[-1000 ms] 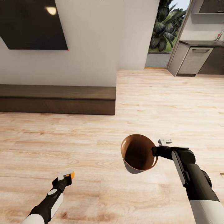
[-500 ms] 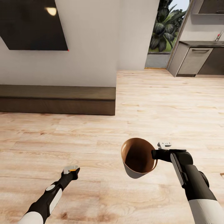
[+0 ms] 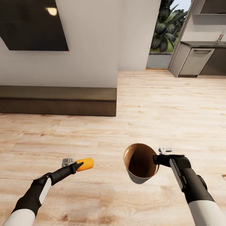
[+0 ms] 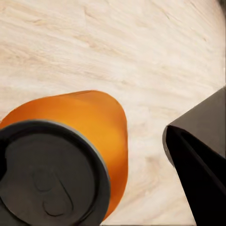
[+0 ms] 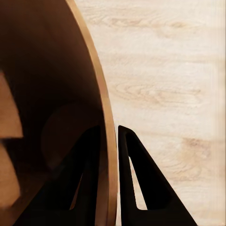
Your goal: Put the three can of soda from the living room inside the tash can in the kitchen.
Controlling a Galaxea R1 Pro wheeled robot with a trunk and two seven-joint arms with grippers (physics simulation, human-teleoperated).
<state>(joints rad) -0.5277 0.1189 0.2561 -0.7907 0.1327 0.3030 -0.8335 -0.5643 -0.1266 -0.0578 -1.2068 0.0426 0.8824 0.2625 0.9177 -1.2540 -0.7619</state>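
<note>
We hold an orange can of soda (image 3: 84,164) in our left gripper (image 3: 76,165), the fingers pinched on its near end so that the can lies roughly level and juts out beyond the fingertips toward the bin. In the left wrist view the same can (image 4: 89,122) sits at the lower left, its dark round end (image 4: 47,176) facing us, with one dark finger (image 4: 197,165) to the side of it and bare wood floor (image 4: 117,42) beyond. Our right gripper (image 3: 157,159) is closed on the rim of the tash can (image 3: 140,160), which hangs off the fingertips above the floor, tilted so its mouth faces up and toward us (the glossy orange-brown inside is plainly exposed). The right wrist view confirms the grip: one finger (image 5: 87,179) lies inside the wall and the other (image 5: 139,179) outside, with the thin rim (image 5: 104,122) clamped between them. The can in the left gripper is near the bin's mouth but apart from it, with open floor (image 3: 106,185) between the two. Well ahead of both grippers we see a long low dark bench (image 3: 58,100) against a pale wall, a dark wall panel (image 3: 31,23) above it, and, far ahead of the right gripper, the kitchen cabinets (image 3: 197,61) beside a window showing plants (image 3: 164,25).
</note>
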